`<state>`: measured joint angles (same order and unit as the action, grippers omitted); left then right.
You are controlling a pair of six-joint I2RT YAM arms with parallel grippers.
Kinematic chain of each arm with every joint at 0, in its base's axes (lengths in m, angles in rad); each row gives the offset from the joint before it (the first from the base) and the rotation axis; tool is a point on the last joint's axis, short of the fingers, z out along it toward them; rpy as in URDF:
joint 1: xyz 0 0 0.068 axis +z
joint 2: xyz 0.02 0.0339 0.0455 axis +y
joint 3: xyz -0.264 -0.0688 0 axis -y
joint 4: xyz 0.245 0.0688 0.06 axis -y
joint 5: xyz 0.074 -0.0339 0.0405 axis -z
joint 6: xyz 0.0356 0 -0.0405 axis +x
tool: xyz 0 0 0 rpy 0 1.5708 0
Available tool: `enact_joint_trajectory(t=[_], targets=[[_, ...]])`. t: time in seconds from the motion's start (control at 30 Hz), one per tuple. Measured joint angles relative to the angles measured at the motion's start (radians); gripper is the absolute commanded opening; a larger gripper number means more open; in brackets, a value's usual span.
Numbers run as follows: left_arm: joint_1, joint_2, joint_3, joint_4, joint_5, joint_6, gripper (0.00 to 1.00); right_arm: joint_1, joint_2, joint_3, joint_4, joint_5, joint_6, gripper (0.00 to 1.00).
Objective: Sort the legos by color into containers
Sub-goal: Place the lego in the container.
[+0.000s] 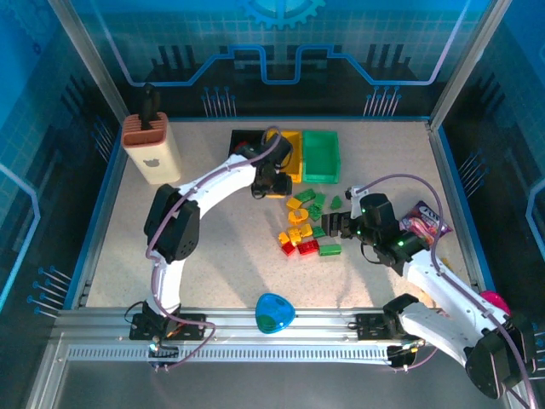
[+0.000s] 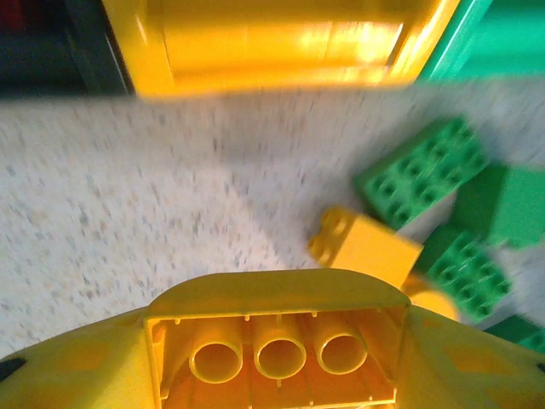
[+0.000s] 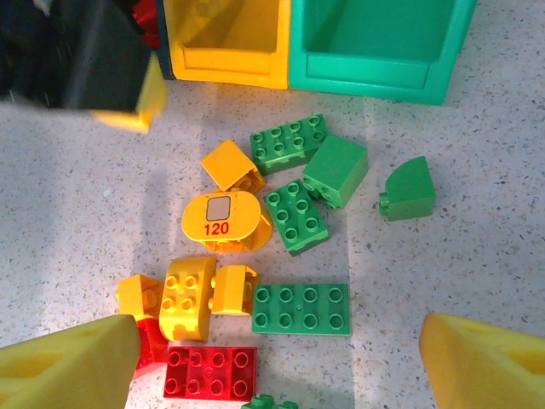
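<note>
I am gripping a yellow brick [image 2: 277, 311] in the left gripper [image 2: 272, 375] just short of the yellow bin [image 2: 272, 51], and hovering the right gripper [image 3: 277, 362], jaws wide and empty, over the loose legos [image 3: 294, 217] lying near the containers [image 1: 321, 179].

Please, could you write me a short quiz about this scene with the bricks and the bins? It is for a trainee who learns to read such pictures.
1. True or false: the left hand holds a yellow brick.
2. The bin straight ahead of that hand is: A black; B yellow; C green.
3. Fill in: in the right wrist view, the oval brick bears the number ___.

Key: 1 true; 2 B; 3 120.
</note>
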<state>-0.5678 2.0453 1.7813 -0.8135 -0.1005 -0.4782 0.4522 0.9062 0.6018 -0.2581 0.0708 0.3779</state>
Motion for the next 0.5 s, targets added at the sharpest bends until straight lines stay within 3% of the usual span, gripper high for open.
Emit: enact_joint_trajectory(t=[0.5], targets=[[0.093, 0.3, 0.498, -0.036, 0.001, 0.062, 0.48, -0.002, -0.059, 0.0, -0.064, 0.0, 0.0, 0.86]])
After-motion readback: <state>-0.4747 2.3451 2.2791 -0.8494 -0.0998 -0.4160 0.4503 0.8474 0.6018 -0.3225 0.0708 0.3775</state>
